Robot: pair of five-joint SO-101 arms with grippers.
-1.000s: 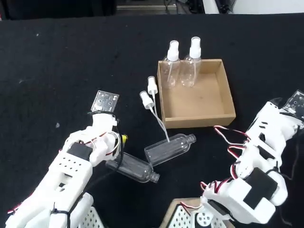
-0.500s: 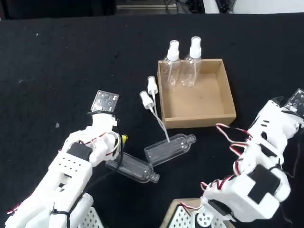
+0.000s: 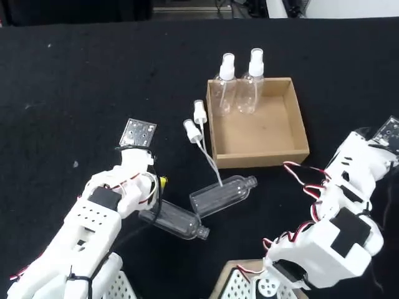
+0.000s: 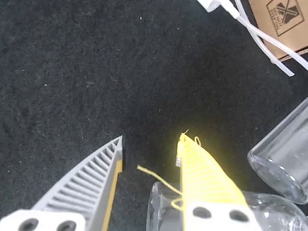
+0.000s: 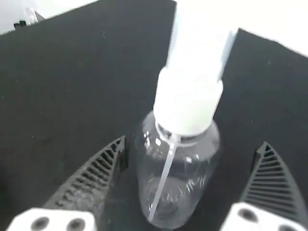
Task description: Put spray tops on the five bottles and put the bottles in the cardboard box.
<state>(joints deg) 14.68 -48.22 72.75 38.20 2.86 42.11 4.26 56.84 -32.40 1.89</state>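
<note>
While 2 spray tops [image 3: 199,112] lie beside box [image 3: 262,157], 2 btls [image 3: 221,195] lie near.

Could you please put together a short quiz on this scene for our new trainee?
1. How many capped bottles stand in the cardboard box?
2. True or false: the two loose spray tops lie inside the box.
3. What sits between the open jaws of the right gripper? A) a capped bottle B) a loose spray top C) nothing

Key: 1. two, in a far corner. 2. False; they lie outside it, by its wall. 3. A.
</note>
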